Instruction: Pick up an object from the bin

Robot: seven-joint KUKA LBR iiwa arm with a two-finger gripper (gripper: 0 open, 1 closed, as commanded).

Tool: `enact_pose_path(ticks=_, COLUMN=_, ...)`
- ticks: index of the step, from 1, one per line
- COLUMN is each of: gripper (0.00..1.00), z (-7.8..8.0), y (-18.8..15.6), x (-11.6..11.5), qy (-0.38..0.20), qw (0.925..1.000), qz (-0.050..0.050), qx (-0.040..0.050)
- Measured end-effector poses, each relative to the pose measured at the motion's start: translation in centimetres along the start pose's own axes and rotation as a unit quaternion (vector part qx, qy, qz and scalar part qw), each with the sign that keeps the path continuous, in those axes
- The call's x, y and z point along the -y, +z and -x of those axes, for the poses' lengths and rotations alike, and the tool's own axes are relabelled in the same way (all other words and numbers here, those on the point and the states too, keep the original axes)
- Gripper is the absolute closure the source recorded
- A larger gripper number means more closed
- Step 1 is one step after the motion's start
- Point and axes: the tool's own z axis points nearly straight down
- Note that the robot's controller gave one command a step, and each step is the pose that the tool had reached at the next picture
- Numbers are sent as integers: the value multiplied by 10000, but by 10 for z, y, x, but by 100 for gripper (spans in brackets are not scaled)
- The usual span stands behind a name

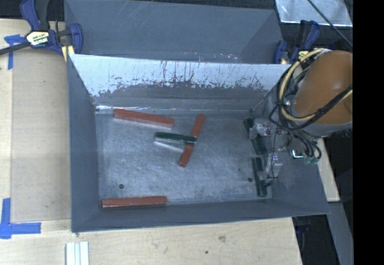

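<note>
Hanging low at the right end of the bin, the hand is sitting near the sloped wall, well apart from every piece; whether it is open or closed cannot be told. Nothing seems to be lying under it, so closing here is risking an empty grab or a scrape. The nearest piece, a red-brown stick, is crossing a dark green stick, which is likely to get dragged along.

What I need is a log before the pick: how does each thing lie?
Back brown stick: flat, at the back left, alone.
Front brown stick: flat, at the front left, alone.
Middle brown stick: flat, slanted, in a cross.
Green stick: tilted, its right end resting on it.
Gripper: at the right side, apart from all sticks.
</note>
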Motion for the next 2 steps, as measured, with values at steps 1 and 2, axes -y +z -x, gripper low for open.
enact_pose_path(ticks=1, gripper=0, z=34, y=33, x=-41, qy=-21, qw=10000, qz=-3, qx=49)
enact_pose_path(ticks=2, gripper=0, z=50, y=58, x=-117, qy=-254, qw=9997, qz=18, qx=55)
